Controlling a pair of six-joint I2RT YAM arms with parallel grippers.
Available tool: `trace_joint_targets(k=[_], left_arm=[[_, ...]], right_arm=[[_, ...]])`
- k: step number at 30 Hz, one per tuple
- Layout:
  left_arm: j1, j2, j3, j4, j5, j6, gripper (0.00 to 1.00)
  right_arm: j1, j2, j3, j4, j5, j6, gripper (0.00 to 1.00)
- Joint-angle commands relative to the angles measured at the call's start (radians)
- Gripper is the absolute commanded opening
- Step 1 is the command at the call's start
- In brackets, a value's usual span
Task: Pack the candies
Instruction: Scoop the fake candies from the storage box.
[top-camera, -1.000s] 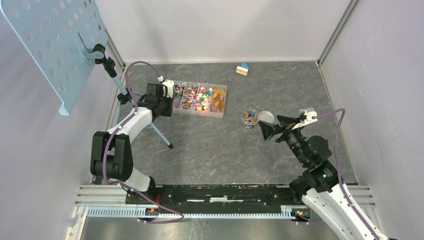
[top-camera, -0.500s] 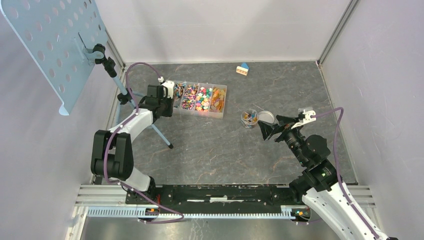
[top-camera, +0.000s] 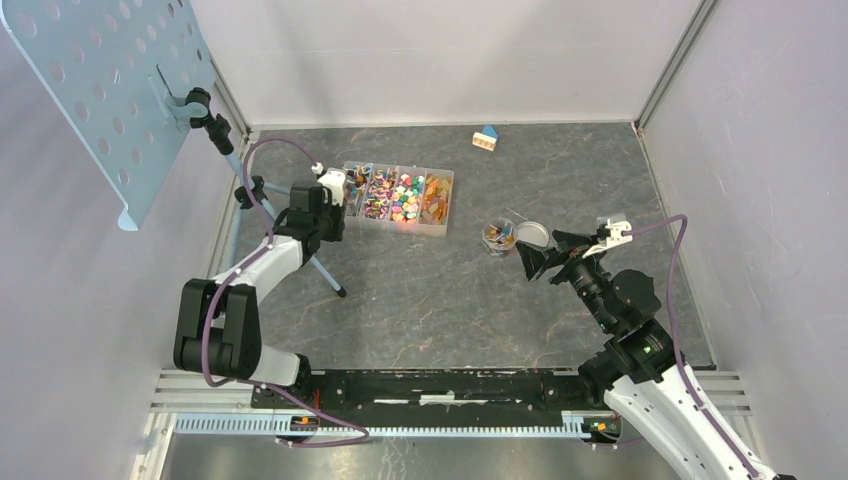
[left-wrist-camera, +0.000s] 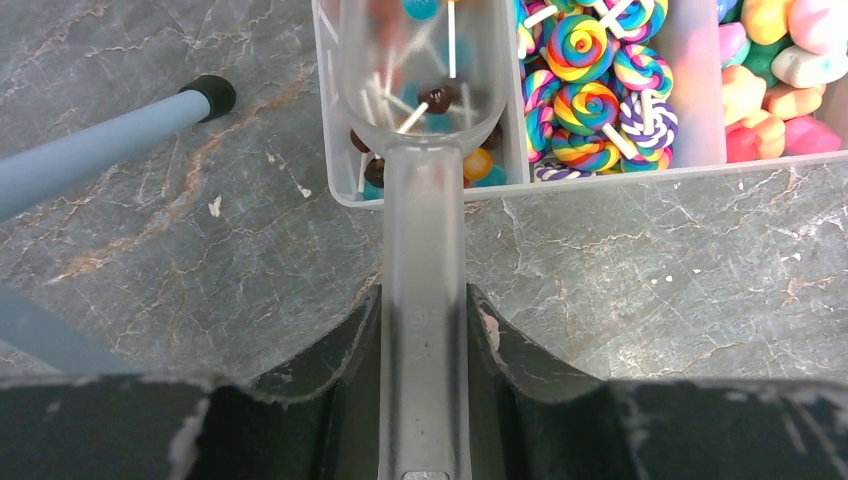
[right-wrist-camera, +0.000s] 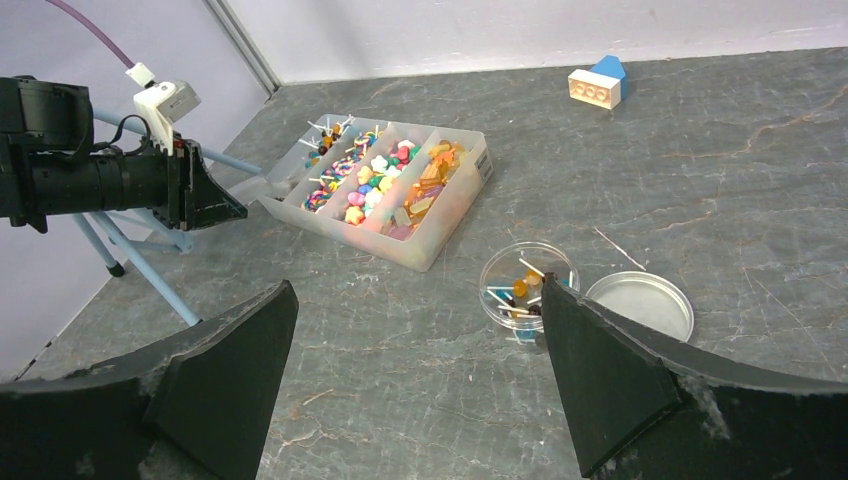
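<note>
Bright, even light from overhead throws only soft shadows on the grey surface (top-camera: 430, 290). The left wrist view shows the close black gripper (left-wrist-camera: 424, 340) clearly enough to see its pale scuffs.

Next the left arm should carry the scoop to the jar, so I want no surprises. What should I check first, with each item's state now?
1. Left gripper shut on scoop handle: ok.
2. Scoop bowl inside end compartment of tray: ok.
3. Candies loaded in scoop: cannot tell, bowl is see-through.
4. Jar uncovered, lid lying beside it: ok.
5. Right gripper open, apart from jar: ok.
</note>
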Motion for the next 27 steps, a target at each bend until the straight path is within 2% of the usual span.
trace_joint_targets(k=[1, 27], left_arm=[[-0.005, -0.065, -0.026, 0.117, -0.012, 0.018, 0.02], [-0.007, -0.181, -0.085, 0.114, -0.017, 0.012, 0.02]], right_arm=[[-0.004, -0.011, 0.013, 0.041, -0.006, -0.002, 0.98], [-0.004, -0.036, 0.025, 0.020, -0.008, 0.009, 0.98]])
